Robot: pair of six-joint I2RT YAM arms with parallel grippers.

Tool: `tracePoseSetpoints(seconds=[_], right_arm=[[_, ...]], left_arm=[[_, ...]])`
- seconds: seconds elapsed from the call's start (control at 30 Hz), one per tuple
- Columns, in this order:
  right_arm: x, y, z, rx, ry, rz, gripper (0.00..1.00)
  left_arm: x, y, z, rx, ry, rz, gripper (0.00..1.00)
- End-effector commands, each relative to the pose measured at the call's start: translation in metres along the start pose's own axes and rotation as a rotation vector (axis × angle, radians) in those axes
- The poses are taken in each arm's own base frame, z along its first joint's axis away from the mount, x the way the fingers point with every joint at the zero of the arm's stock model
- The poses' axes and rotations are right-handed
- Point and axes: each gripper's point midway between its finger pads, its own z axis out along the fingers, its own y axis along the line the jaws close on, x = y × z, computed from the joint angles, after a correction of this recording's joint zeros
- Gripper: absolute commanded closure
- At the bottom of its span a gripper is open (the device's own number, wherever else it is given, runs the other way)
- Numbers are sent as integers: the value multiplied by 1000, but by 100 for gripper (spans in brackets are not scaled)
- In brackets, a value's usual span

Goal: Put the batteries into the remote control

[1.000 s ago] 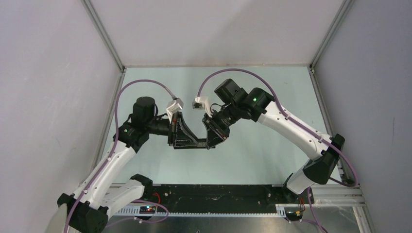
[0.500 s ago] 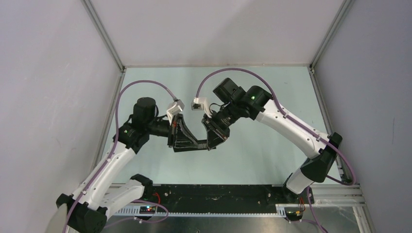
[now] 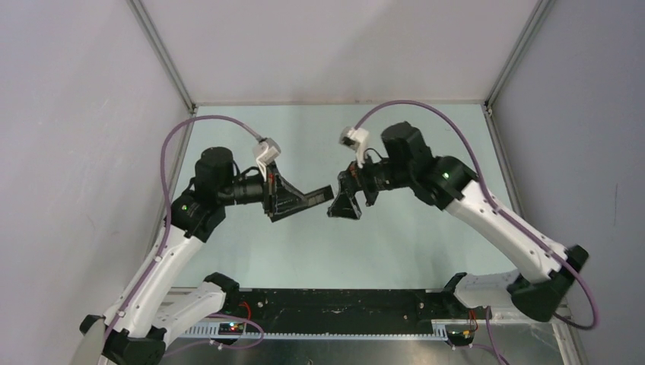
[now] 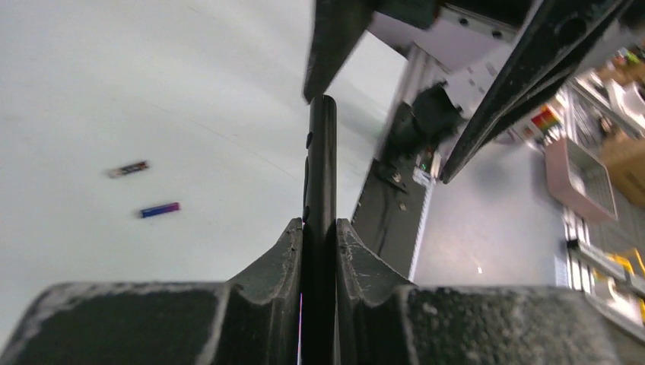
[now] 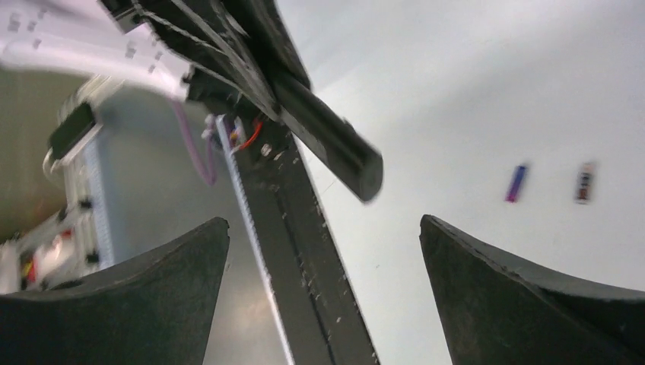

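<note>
My left gripper (image 3: 289, 202) is shut on one end of the remote control (image 3: 316, 195), a slim black bar held above the table and pointing right. In the left wrist view the remote control (image 4: 320, 167) shows edge-on, clamped between the fingers (image 4: 289, 251). My right gripper (image 3: 340, 204) stands open just off the bar's free end, apart from it. In the right wrist view that gripper (image 5: 323, 222) is wide and empty, the remote control (image 5: 327, 144) ahead of it. Two batteries lie on the table: a blue-purple one (image 5: 516, 182) (image 4: 160, 210) and a dark one (image 5: 585, 182) (image 4: 127, 169). They do not show in the top view.
A black strip (image 3: 335, 300) runs along the near table edge between the arm bases. Grey walls with aluminium posts (image 3: 163, 57) close the table on three sides. Purple cables (image 3: 205, 122) loop above each wrist.
My right gripper has let go of the remote, opened wide and drawn back to the right. My left gripper has tightened on the remote and carried it up and away from the near edge.
</note>
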Motion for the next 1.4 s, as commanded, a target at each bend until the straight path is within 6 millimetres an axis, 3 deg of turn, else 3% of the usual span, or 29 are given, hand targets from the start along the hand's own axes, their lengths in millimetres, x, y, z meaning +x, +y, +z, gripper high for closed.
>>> tracePoseSetpoints(seconds=[0.0,0.03,0.1,0.2,0.47,0.7,0.83,1.07,1.37], right_arm=[[-64,-23,-25,212,-411,130,2],[-70,-31,-29,264,-499,209,3],[-75,-27,-27,289,-593,265,4],[-79,6,-7,214,-628,246,4],[-113,55,20,-71,-719,385,6],[-126,82,36,-317,-712,530,9],[-134,100,34,-444,-703,508,22],[-133,104,41,-496,-659,528,51],[-133,105,46,-574,-623,579,87]], left_arm=[[-52,25,-8,-240,-144,-104,100],[-58,26,-9,-265,-171,-163,100],[-75,36,-16,-354,-252,-247,100],[-95,45,-30,-456,-377,-363,100],[-118,21,-63,-452,-596,-561,100],[-125,5,-59,-346,-619,-660,100],[-129,-5,-53,-282,-583,-677,100],[-127,-3,-44,-252,-534,-698,100],[-126,-6,-46,-246,-540,-680,100]])
